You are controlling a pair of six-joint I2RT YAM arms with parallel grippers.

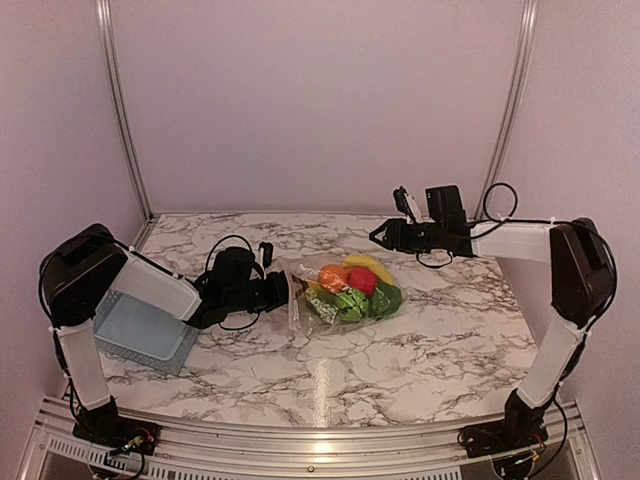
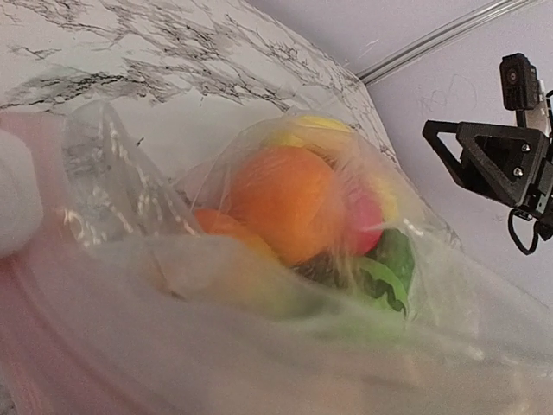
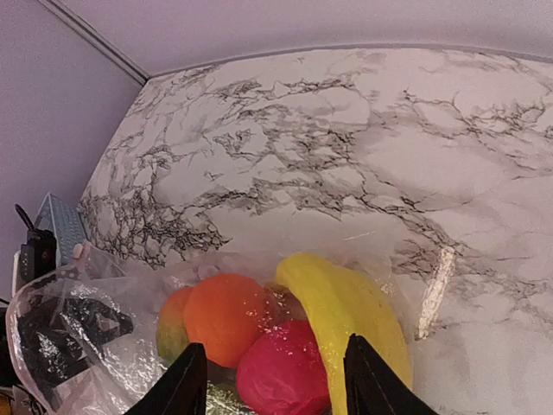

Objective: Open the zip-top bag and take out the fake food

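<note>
On the marble table (image 1: 420, 350) the left arm lies low, left gripper (image 1: 284, 291) at the zip edge of the central zip-top bag (image 1: 345, 292), grasp unclear, while the raised right arm holds the right gripper (image 3: 272, 380) spread above the fake food (image 3: 226, 318), the banana plain from its wrist and from above.

a white, grey-veined marble table (image 1: 420, 365). pale pinkish walls (image 1: 320, 100) rise behind it and at both sides, metal posts (image 1: 122, 110) at its far corners, a metal rail (image 1: 300, 447) along its near edge.
</note>
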